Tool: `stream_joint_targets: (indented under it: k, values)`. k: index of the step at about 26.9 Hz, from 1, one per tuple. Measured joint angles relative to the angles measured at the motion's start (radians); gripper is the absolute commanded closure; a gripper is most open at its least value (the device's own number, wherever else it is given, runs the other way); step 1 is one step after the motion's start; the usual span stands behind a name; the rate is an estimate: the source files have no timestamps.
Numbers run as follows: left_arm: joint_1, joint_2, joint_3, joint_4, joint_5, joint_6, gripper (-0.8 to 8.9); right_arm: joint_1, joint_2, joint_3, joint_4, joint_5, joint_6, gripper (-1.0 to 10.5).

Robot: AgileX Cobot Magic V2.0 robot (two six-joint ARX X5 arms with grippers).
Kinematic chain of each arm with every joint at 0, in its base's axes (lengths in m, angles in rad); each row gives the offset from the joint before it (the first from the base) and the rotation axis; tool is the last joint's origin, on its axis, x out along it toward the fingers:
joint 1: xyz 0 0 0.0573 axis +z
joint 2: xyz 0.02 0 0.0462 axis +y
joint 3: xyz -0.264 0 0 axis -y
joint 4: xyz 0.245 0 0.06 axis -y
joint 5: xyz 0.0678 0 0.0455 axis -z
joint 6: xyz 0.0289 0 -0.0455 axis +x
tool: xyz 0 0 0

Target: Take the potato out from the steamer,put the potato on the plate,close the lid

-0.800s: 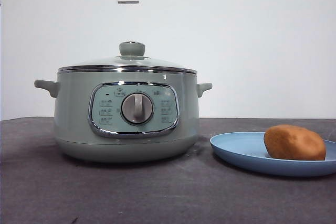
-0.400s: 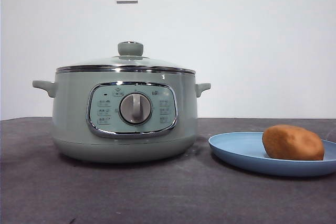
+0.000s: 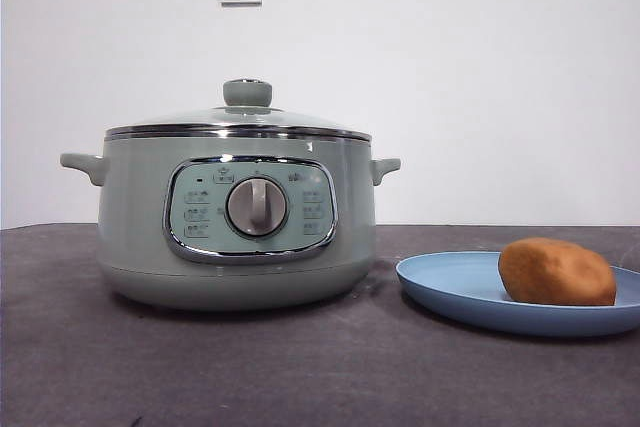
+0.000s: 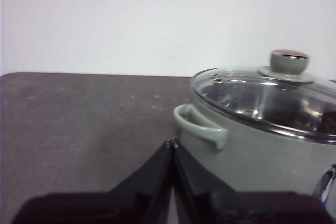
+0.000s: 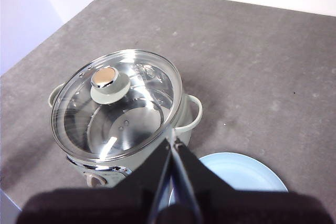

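We see 1 potato (image 3: 557, 271) on 1 plate (image 3: 450, 287), well apart from both grippers, left gripper (image 4: 171, 142) & right gripper (image 5: 172, 142) w/ jaws pressed together, empty.

Left tool (image 4: 172, 142) closed beside lidded steamer (image 4: 252, 150).

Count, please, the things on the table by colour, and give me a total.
Sage-green: 2, the steamer and the lid shut on it.
Light blue: 1, the plate.
Orange-brown: 1, the potato, lying on the plate.
Total: 4.
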Motion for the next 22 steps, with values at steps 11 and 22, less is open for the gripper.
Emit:
stream_joint_targets:
  k: [11, 22]
  values:
    - [0.006, 0.000, 0.000, -0.173, -0.070, -0.037, 8.14, 0.000, 0.000, 0.000, 0.000, 0.000, 0.000, 9.5]
    - [0.007, 0.000, 0.000, -0.172, -0.072, -0.045, 8.14, 0.000, 0.000, 0.000, -0.004, 0.000, 0.000, 9.5]
